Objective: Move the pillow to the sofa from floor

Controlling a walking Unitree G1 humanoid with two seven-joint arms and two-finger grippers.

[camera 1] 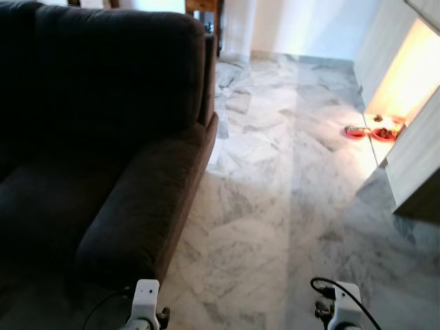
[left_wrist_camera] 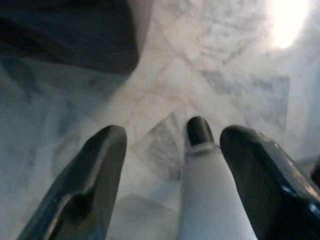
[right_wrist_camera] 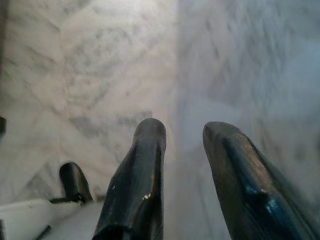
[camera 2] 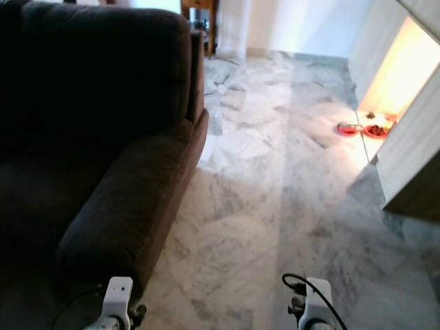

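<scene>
the dark sofa (camera 1: 103,158) stood with its armrest toward the robot, and beside it ran a bare stretch of marble floor (camera 1: 275,206). no pillow could be made out on that floor or on the sofa seat, so where it lay could not be told from here; it probably had to be looked for first. across the floor to the right of the sofa, by a lit cabinet (camera 1: 412,89), sat two red bowls (camera 1: 371,131). the left gripper (left_wrist_camera: 170,145) hung low just beside the sofa's front corner, its fingers spread with nothing between them, one of the robot's feet showing below. the right gripper (right_wrist_camera: 182,135) hung farther from the sofa over plain floor, fingers likewise parted and empty. a pillow would likely be light, soft and yielding, so pinching a corner or edge deeply should hold it.
</scene>
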